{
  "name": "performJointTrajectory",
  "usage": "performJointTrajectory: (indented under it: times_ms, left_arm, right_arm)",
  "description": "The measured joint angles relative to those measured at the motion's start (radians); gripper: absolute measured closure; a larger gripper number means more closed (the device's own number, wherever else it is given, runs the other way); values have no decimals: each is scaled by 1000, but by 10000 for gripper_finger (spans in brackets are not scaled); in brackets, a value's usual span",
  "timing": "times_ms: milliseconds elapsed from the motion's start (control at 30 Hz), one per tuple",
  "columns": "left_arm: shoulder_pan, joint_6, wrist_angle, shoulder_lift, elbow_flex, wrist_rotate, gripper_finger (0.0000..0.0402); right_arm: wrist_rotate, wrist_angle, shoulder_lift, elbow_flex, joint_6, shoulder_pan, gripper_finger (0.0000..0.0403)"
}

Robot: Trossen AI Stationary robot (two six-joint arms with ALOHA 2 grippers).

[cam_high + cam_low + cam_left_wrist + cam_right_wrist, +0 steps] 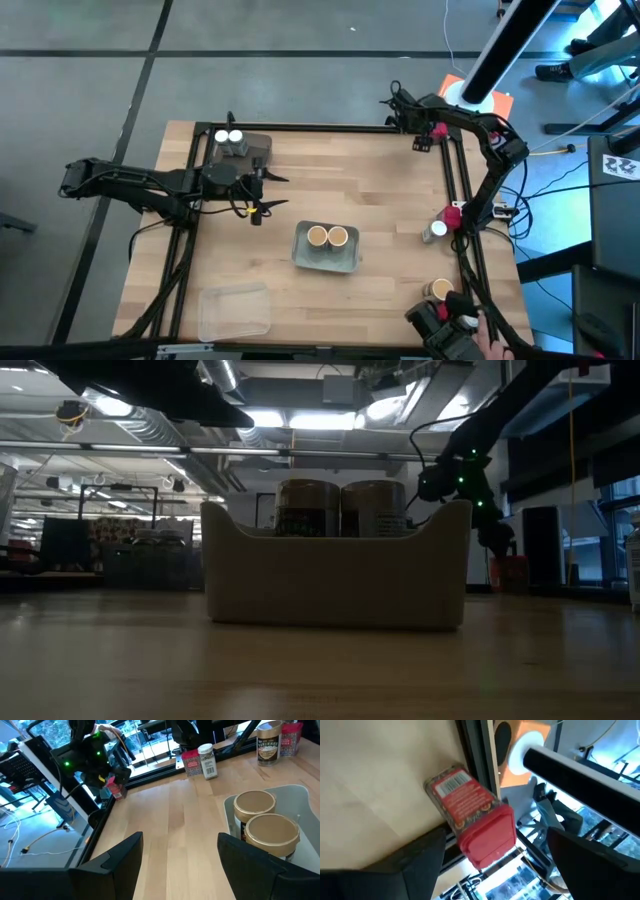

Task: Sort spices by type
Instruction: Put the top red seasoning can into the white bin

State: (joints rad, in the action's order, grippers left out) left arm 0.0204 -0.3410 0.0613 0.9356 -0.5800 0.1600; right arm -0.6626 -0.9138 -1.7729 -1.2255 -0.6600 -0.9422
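The right gripper (418,133), jaws apart, hangs at the counter's (380,190) far right corner over a red-capped spice jar (470,814) standing by the edge rail. The left gripper (272,192), jaws apart, faces open wood. Two tan-lidded jars (328,237) sit in the grey tray (325,262); only the left wrist and low views show their labels.

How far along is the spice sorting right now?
Partly done. Two tan-lidded jars sit in the middle grey tray, two white-capped jars in the far-left tray. The right gripper, open, has a red box between its fingers; the left gripper waits open. Left over: a red box, white-capped jar and tan jar along the right edge.
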Motion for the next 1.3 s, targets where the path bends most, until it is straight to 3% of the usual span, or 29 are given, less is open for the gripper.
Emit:
performJointTrajectory:
  times_ms: [500,600,833,1067,1300]
  left_arm:
    - [0,0,0,0,0,0,163]
    - [0,-5,0,0,0,0,163]
    - [0,-4,0,0,0,0,163]
    - [0,-11,1,0,0,0,163]
    - [0,-12,4,0,0,0,163]
  right_arm:
    - [-51,-38,-97,25,9,0,61]
    - [-25,-53,-100,25,12,0,80]
    - [-10,-69,-98,23,64,1,168]
    - [4,-142,-97,14,167,31,174]
    - [60,-145,-71,-30,192,146,178]
